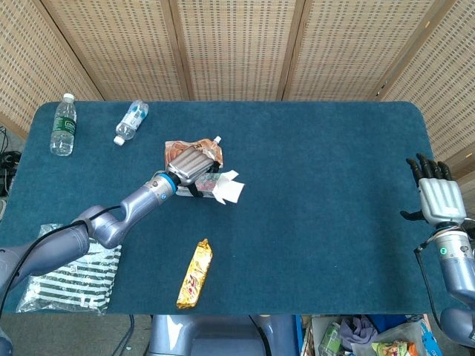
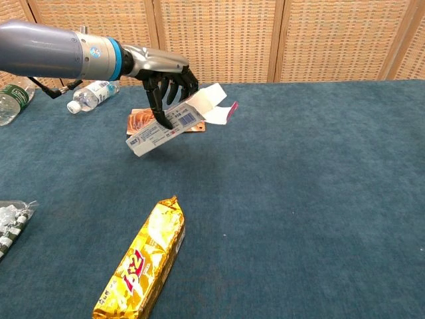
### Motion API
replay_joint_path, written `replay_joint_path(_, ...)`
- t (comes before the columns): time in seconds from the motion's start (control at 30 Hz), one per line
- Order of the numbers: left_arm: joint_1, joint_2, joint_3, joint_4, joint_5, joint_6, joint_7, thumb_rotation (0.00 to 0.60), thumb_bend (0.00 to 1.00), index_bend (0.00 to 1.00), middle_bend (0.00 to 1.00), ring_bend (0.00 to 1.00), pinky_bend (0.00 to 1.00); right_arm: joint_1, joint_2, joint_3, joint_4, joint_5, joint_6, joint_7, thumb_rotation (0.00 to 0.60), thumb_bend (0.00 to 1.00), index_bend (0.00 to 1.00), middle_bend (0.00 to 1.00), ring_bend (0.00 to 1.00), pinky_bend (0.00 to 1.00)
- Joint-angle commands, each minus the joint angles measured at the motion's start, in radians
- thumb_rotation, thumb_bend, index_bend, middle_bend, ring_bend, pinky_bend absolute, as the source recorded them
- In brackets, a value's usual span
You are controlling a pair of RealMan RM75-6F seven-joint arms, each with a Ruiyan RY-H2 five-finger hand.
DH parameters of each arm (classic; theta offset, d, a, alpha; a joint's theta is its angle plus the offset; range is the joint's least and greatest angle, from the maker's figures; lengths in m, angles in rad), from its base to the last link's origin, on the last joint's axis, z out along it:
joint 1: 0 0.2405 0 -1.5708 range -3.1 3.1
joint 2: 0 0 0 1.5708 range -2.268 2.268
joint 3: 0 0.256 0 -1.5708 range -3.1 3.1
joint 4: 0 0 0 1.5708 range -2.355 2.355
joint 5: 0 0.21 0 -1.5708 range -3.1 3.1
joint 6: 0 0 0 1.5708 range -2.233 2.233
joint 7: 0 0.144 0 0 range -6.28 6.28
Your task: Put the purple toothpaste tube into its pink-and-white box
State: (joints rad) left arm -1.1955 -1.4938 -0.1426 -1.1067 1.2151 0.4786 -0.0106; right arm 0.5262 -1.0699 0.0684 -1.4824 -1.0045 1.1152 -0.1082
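One hand, the left hand (image 2: 166, 83), grips the toothpaste box (image 2: 174, 123) above the worktop (image 2: 319, 173) toward its far-left area, flaps open. Right hand (image 1: 438, 199) hangs spread and empty over the right edge. No purple tube is visible; whether it is inside, I cannot tell.

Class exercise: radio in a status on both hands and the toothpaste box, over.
Left hand holds box aloft, flaps open. Right hand open, over table edge. Purple tube not visible. Orange pouch behind box.
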Motion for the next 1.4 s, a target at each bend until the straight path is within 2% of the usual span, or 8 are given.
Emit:
replay_joint_path(0.03,0.02,0.0,0.033,-0.028,-0.085,0.011,0.099,0.6,0.18,0.58,0.5,0.45,0.44,-0.021,-0.02,-0.006,0.025,-0.027,-0.002,0.025,0.6,0.0,0.0,0.0,0.0,0.0)
replay_joint_path(0.1,0.027,-0.008,0.045,-0.036,-0.123,0.023,0.141,0.6,0.18,0.55,0.42,0.39,0.41,-0.033,-0.026,-0.005,0.035,-0.04,-0.002,0.042,0.6,0.0,0.0,0.0,0.0,0.0)
replay_joint_path(0.23,0.026,-0.013,0.07,-0.053,-0.209,0.013,0.216,0.6,0.18,0.11,0.02,0.02,0.11,-0.054,-0.027,-0.002,0.045,-0.069,0.008,0.061,0.6,0.0,0.0,0.0,0.0,0.0)
replay_joint_path(0.3,0.029,-0.01,0.069,-0.077,-0.249,0.028,0.233,0.6,0.18,0.0,0.0,0.0,0.02,-0.065,-0.024,0.002,0.044,-0.082,0.014,0.067,0.6,0.0,0.0,0.0,0.0,0.0)
replay_joint_path(0.57,0.067,0.065,0.042,-0.199,-0.251,0.087,0.196,0.6,0.18,0.0,0.0,0.0,0.0,-0.094,-0.014,0.015,0.03,-0.111,0.025,0.08,0.6,0.0,0.0,0.0,0.0,0.0)
replay_joint_path(0.7,0.127,0.138,0.048,-0.27,-0.19,0.199,0.199,0.6,0.18,0.0,0.0,0.0,0.0,-0.105,-0.013,0.016,0.019,-0.138,0.033,0.081,0.6,0.0,0.0,0.0,0.0,0.0)
replay_joint_path(1.0,0.43,0.343,0.116,-0.453,-0.067,0.553,0.057,0.6,0.17,0.0,0.0,0.0,0.0,-0.176,-0.036,-0.009,0.004,-0.29,0.165,0.122,0.6,0.0,0.0,0.0,0.0,0.0)
replay_joint_path(1.4,0.795,0.375,0.204,-0.436,0.03,0.941,-0.144,0.6,0.16,0.0,0.0,0.0,0.0,-0.301,-0.059,-0.067,0.015,-0.432,0.344,0.175,0.6,0.0,0.0,0.0,0.0,0.0)
